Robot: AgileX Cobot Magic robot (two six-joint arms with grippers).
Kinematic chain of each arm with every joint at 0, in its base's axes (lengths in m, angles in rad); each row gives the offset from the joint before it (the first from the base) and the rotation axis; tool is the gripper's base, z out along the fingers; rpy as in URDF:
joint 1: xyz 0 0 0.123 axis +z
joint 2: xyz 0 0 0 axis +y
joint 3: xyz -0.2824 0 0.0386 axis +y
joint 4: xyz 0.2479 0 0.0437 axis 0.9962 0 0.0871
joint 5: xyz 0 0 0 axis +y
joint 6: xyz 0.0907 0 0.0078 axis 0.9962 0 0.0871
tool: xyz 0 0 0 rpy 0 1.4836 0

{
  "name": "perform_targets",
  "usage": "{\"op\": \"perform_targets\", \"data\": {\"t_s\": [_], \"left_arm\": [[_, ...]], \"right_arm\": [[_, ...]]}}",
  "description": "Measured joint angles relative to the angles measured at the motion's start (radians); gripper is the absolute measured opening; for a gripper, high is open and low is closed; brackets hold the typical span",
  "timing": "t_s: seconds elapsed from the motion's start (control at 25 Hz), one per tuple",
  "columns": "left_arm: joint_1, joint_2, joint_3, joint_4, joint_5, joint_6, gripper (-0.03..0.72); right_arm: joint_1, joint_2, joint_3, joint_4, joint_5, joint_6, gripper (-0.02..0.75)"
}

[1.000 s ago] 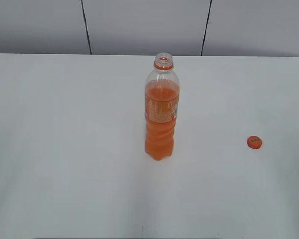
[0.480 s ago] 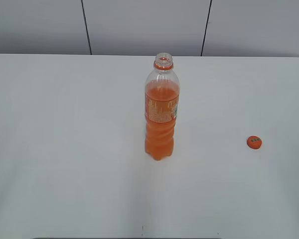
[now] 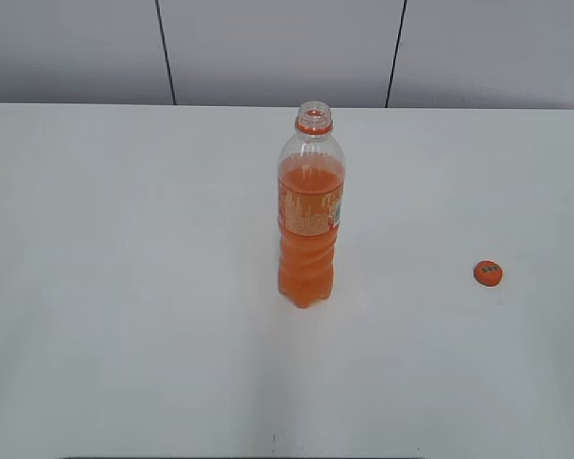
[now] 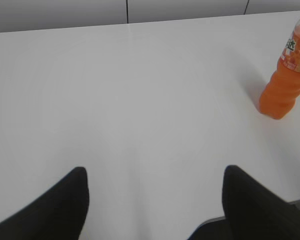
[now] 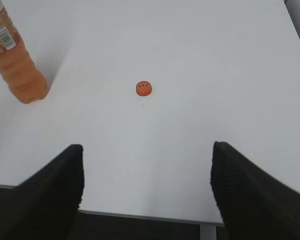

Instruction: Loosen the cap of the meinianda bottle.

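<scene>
Nothing moved: one bottle (image 3: pixel 311 215), one cap (image 3: pixel 488 273)

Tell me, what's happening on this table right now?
Nothing is being handled at this moment. The bottle of orange drink stands upright mid-table with its mouth open. Its cap is already off and lies on the table to the right, apart from the bottle. Both arms are back at the near edge: the left gripper and right gripper hang there with fingers spread wide, holding nothing.
</scene>
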Motion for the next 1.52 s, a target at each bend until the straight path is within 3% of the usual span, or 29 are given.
{"op": "perform_targets", "data": {"t_s": [0.88,1.28,1.52], "left_arm": [[0.009,0.0,0.0,-0.002,-0.001,0.0,0.507],[0.204,0.0,0.0,-0.005,-0.002,0.0,0.507],[0.226,0.0,0.0,-0.006,-0.002,0.0,0.507]], "right_arm": [[0.0,0.0,0.001,0.0,-0.001,0.0,0.589],[-0.003,0.0,0.001,0.0,-0.001,0.0,0.588],[-0.071,0.0,0.001,0.0,-0.001,0.0,0.588]]}}
